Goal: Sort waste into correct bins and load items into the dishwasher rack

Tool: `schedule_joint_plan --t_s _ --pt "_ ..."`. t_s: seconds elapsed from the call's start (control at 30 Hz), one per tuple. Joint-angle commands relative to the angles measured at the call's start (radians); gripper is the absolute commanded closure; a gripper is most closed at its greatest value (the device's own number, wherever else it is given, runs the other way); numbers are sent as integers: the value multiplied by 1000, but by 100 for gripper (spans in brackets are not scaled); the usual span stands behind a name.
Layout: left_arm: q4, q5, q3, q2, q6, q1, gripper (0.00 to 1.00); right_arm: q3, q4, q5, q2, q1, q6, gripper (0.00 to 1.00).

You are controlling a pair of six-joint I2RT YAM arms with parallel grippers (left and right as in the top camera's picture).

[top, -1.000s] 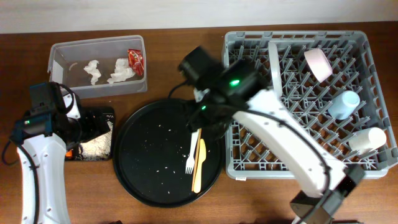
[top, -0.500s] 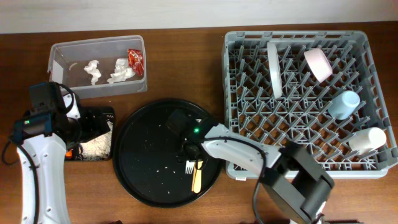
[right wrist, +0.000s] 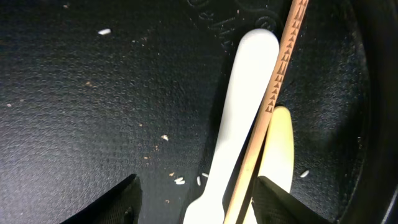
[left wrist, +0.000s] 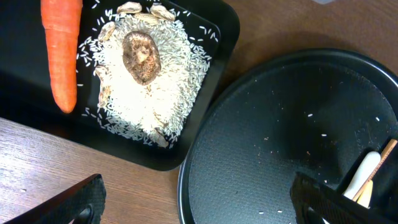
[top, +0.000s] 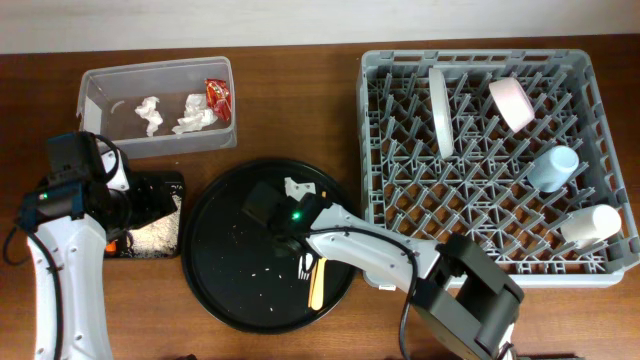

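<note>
**White fork pickup: seating the right gripper**

Black fingers (right wrist: 109, 202) of the right gripper (right wrist: 194, 202) are standing released. They are straddling two things: the white fork (right wrist: 239, 106) and a ridged wooden stick (right wrist: 283, 68), with the right finger over the pale yellow utensil (right wrist: 281, 146). These are lying bunched and touching on the round black tray (top: 230, 270), near the front edge of the worktop.

By the look of it, the pickup is calling for a descent centred on one handle, or a closure spanning all three. An off-centre closure is risking a sideways push on the stick.

The dishwasher rack (top: 366, 160), filling the right side of the worktop, is offering free pegs along its front. The left gripper (left wrist: 205, 208) is hanging released, holding nothing, beside the shallow black tray (left wrist: 227, 37) at the left edge.

Hidden or unclear:
- The right arm is covering the utensil handles in the overhead view.
- The right wrist view is cutting off the fork's tines.
- The stick is proving hard to identify.
</note>
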Motion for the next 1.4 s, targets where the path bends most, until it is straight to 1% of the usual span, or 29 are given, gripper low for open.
schedule_joint_plan --t_s 0.0,0.07,0.13,0.17,0.23,0.27,0.3,0.33,0.4,0.47,0.6,0.63,0.67,0.73,0.77,0.87,0.93,1.03,1.13,1.17,1.2,1.23,1.27,1.37 --pt "-5 14 10 -9 -1 3 5 14 2 14 49 5 39 39" --pt "-5 14 10 -9 -2 3 5 14 2 4 83 5 42 39" --pt "-5 14 10 -9 -1 3 5 14 4 1 115 5 42 45" --pt "-5 14 10 -9 -1 3 5 14 10 1 126 5 42 51" --pt "-5 14 10 -9 -1 3 5 14 11 2 129 5 42 53" --pt "-5 14 10 -9 -1 3 5 14 11 5 129 5 42 61" --pt "-5 14 10 -9 -1 3 5 14 11 5 129 5 41 74" --pt "-5 14 10 -9 -1 3 5 14 11 5 129 4 41 83" --pt "-4 14 10 -9 -1 3 5 15 0 5 127 4 40 89" --pt "-5 14 10 -9 -1 3 5 15 -13 13 119 4 22 92" --pt "-5 14 10 -9 -1 3 5 59 -91 73 96 3 18 93" --pt "-5 14 10 -9 -1 3 5 66 -98 72 96 3 18 90" --pt "-5 14 10 -9 -1 3 5 68 -103 73 96 3 18 85" --pt "-5 14 10 -9 -1 3 5 68 -106 73 96 3 18 84" --pt "-5 14 10 -9 -1 3 5 68 -106 72 96 3 18 81" --pt "-5 14 10 -9 -1 3 5 68 -106 72 96 3 18 81" --pt "-5 14 10 -9 -1 3 5 68 -107 72 96 3 18 96" --pt "-5 14 10 -9 -1 3 5 74 -122 74 92 3 10 96" --pt "-5 14 10 -9 -1 3 5 185 -254 168 39 -2 -8 96" --pt "-5 14 10 -9 -1 3 5 233 -290 169 9 -18 -9 96" --pt "-5 14 10 -9 -1 3 5 274 -319 159 -15 -41 -66 96" --pt "-5 14 10 -9 -1 3 5 301 -355 159 -40 -63 -84 96" --pt "-5 14 10 -9 -1 3 5 331 -399 163 -79 -103 -85 96" --pt "-5 14 10 -9 -1 3 5 344 -424 157 -205 -273 -224 96"
